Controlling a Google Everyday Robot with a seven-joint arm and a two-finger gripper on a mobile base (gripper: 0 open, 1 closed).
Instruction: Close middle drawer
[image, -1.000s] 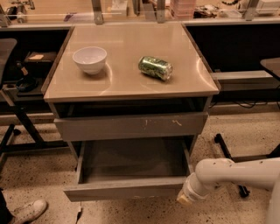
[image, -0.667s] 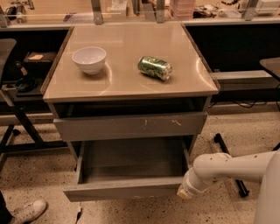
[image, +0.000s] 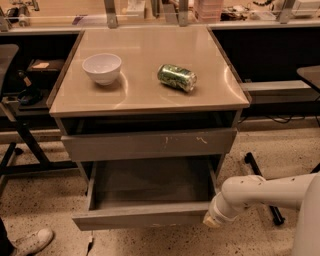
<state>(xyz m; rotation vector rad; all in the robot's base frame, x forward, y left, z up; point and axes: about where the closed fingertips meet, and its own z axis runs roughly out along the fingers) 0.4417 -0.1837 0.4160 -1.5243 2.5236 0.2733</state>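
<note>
The middle drawer (image: 145, 216) stands pulled far out of the cabinet. It has a plain grey front and an empty grey box interior (image: 150, 180). Above it sits the taller drawer front with yellowish scratch marks (image: 150, 144), nearly shut. My gripper (image: 211, 220) is at the end of the white arm (image: 270, 192), which comes in from the lower right. The gripper is at the right end of the middle drawer's front, touching or almost touching it.
A white bowl (image: 102, 67) and a green can lying on its side (image: 177, 77) rest on the beige cabinet top (image: 150, 100). A chair base (image: 265, 200) is on the floor at the right. A shoe (image: 32, 241) is at the lower left, and dark furniture stands at the left.
The end of my arm has moved slightly at the right end of the drawer front. The drawer itself shows no clear movement.
</note>
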